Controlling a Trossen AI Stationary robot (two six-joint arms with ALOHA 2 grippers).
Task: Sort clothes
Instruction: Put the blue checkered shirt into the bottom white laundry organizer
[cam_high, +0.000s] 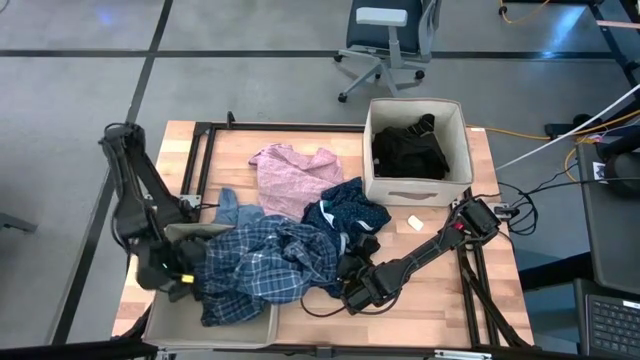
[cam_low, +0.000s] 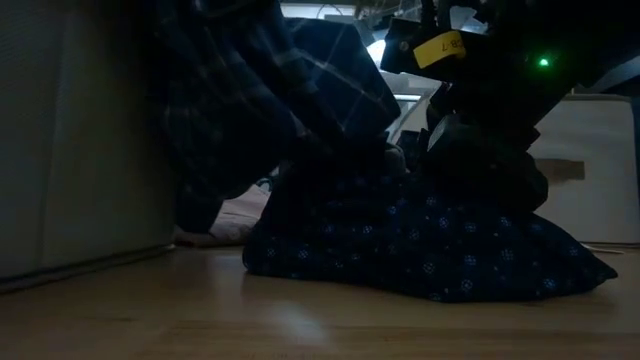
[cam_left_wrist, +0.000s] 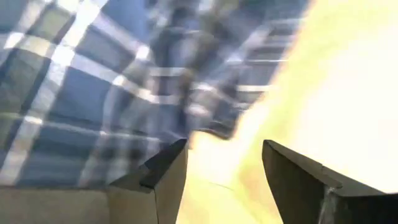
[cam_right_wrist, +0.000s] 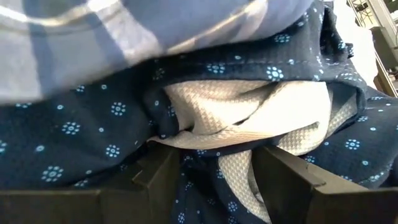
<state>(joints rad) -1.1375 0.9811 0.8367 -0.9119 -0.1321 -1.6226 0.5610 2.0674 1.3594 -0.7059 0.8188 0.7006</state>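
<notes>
The blue-white plaid shirt (cam_high: 262, 262) lies crumpled at the near left, its left part draped over a beige bin (cam_high: 255, 325). My left gripper (cam_high: 180, 278) hovers open beside that part, with nothing between its fingers (cam_left_wrist: 163, 177). A pink patterned top (cam_high: 292, 175) lies flat behind the shirt. A navy dotted garment (cam_high: 345, 215) is heaped at the middle of the table, with a white waffle cloth (cam_right_wrist: 249, 112) bunched inside it. My right gripper (cam_high: 352, 295) is shut on that heap's near edge. Black pieces (cam_high: 410, 150) lie in the far right bin. My right gripper has a bunch of the navy dotted garment (cam_right_wrist: 205, 186) and a strip of the white waffle cloth (cam_right_wrist: 239, 180) between its two fingers, several layers together. The fingers slant down from the table's near right. The heap rests on the table, slack.
The beige bin (cam_high: 455, 120) with the black pieces stands at the far right of the table. A small white scrap (cam_high: 415, 223) lies in front of it. Bare wood shows along the near edge (cam_high: 430, 310). A black frame (cam_high: 200, 160) runs along the table's left side.
</notes>
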